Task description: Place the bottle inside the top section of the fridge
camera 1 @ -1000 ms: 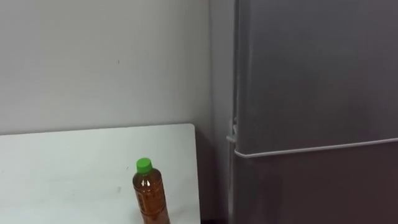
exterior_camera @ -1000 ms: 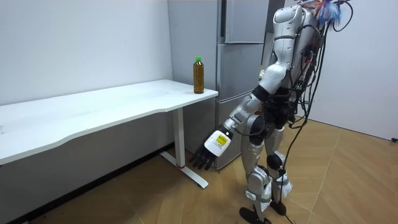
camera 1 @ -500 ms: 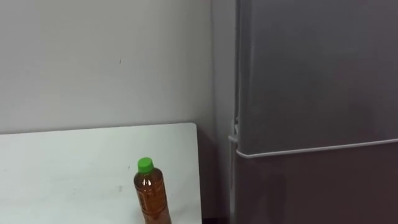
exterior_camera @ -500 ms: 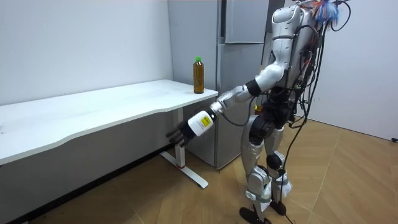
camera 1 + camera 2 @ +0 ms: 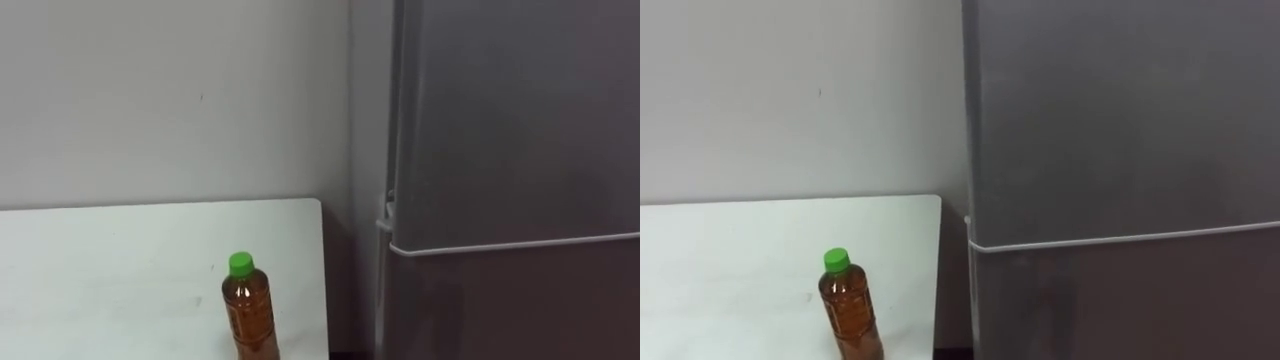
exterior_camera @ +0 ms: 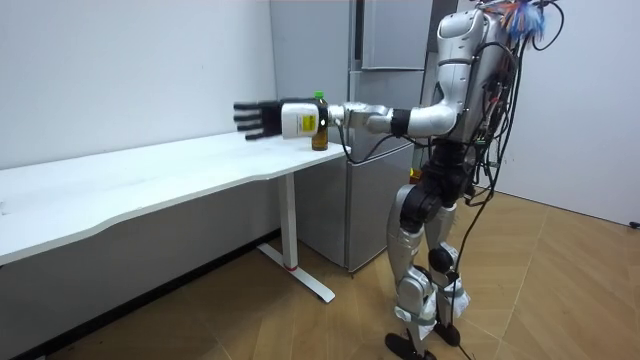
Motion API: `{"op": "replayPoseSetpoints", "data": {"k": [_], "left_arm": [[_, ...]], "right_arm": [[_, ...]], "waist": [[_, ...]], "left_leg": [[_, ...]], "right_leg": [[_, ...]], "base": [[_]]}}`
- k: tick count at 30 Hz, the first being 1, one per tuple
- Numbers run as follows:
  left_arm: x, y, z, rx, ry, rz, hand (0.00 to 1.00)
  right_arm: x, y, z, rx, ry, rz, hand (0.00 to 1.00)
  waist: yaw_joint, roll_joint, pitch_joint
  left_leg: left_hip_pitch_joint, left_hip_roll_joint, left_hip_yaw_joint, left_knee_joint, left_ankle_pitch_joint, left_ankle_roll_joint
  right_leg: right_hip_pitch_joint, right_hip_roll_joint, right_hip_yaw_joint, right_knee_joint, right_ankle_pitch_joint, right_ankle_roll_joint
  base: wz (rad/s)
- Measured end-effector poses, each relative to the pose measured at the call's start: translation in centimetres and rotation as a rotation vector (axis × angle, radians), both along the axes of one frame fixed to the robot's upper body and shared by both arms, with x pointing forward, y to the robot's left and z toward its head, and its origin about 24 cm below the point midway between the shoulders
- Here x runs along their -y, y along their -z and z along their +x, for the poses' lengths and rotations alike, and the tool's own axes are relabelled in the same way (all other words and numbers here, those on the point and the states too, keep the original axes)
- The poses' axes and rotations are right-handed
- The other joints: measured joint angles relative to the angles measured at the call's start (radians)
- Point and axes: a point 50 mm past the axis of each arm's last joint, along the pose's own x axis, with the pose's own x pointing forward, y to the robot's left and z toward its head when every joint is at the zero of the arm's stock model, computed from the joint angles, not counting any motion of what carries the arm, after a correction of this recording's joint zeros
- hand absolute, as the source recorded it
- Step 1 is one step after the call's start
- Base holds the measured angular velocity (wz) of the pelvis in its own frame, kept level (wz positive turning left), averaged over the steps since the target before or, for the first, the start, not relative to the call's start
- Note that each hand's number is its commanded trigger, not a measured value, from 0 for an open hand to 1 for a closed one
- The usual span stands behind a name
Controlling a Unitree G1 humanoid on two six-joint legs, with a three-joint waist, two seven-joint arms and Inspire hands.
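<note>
A bottle (image 5: 250,315) of brown liquid with a green cap stands upright near the right end of the white table (image 5: 110,260), close to its front edge. Beside the table stands the grey fridge; its upper door (image 5: 515,120) is closed, with a seam below it. In the room view I stand facing the fridge and the table's end. My left arm reaches out level over the table. My left hand (image 6: 257,118) is open with fingers spread, above the table, past the bottle (image 6: 320,144) toward the room view's left. It holds nothing.
The table (image 6: 150,170) runs far along the wall toward the room view's left. The fridge's lower door (image 5: 520,300) is closed too. A narrow gap separates the table's end from the fridge. Wooden floor lies around me.
My left arm has swung up from beside my legs to table height, the hand now held over the table by the bottle. The bottle has not moved; the eye view shifted slightly.
</note>
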Motion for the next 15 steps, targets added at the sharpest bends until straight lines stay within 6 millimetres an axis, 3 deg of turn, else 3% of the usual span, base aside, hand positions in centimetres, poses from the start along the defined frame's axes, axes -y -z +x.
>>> {"op": "replayPoseSetpoints", "data": {"k": [10, 15], "left_arm": [[1.9, -4.5, 2.4, 0.191, 0.156, 0.096, 0.0], [4.5, -6.4, 4.9, 0.273, 0.34, 0.14, 0.0]], "right_arm": [[-0.4, 0.0, 0.9, 0.008, -0.045, 0.003, 0.0], [-0.5, 0.1, 1.3, 0.015, -0.044, 0.017, 0.0]], "waist": [[-0.042, 0.003, 0.0038], [-0.058, 0.002, 0.0125]], "left_leg": [[-0.005, -0.003, -0.004, 0.007, 0.0, 0.0], [-0.005, -0.002, -0.006, 0.011, 0.0, 0.0]], "right_leg": [[0.007, -0.002, -0.009, -0.002, 0.0, 0.001], [0.011, -0.003, -0.011, -0.002, -0.001, 0.001]], "base": [[0.01], [0.02]]}}
